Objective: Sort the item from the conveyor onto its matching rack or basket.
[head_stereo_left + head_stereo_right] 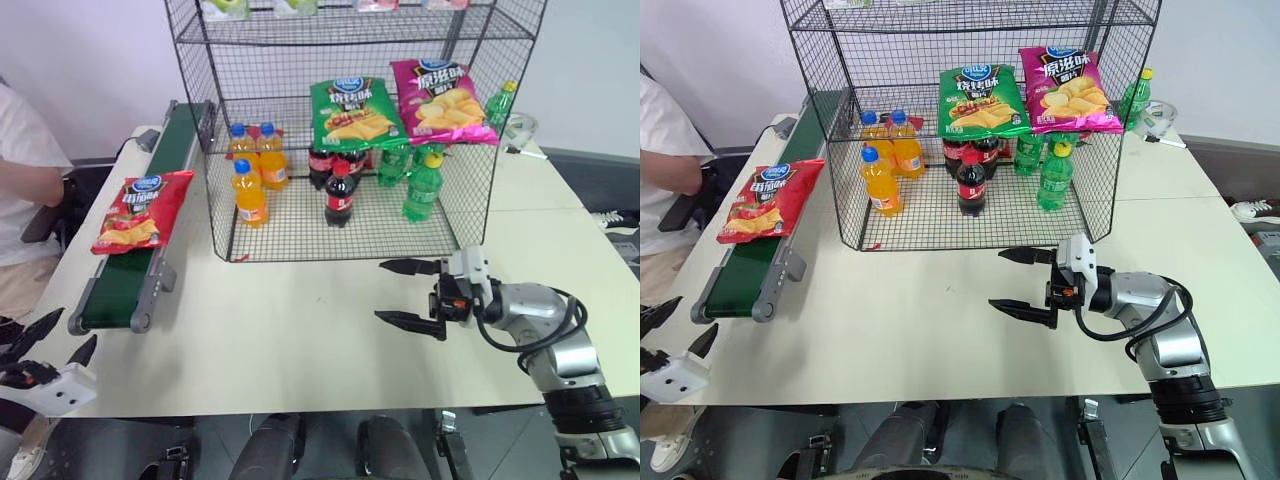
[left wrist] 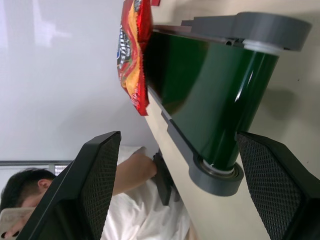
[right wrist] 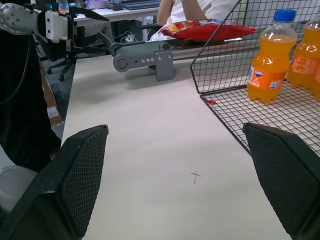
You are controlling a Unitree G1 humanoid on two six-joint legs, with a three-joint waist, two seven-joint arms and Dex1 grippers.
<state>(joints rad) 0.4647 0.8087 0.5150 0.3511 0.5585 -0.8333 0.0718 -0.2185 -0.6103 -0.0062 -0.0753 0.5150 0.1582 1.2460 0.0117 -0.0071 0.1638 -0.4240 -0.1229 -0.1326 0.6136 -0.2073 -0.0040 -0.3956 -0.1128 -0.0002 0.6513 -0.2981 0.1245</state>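
Here, a red crisp bag (image 1: 142, 211) waits on the conveyor (image 1: 130, 280) while both of the robot's grippers hang empty.

The bag lies flat on the dark green belt, partway along it and overhanging the rail on the side away from the black wire rack (image 1: 350, 130). Its long axis runs roughly along the belt, logo end farthest from the robot. The left gripper (image 1: 48, 340) sits low at the table's near left corner, just short of the belt's near end, fingers spread wide and holding nothing; the bag lies ahead of it, up the belt. The right gripper (image 1: 412, 293) hovers over bare table in front of the rack, fingers also wide apart and empty, well away from the bag. The left arm looks the nearer one for the pickup.
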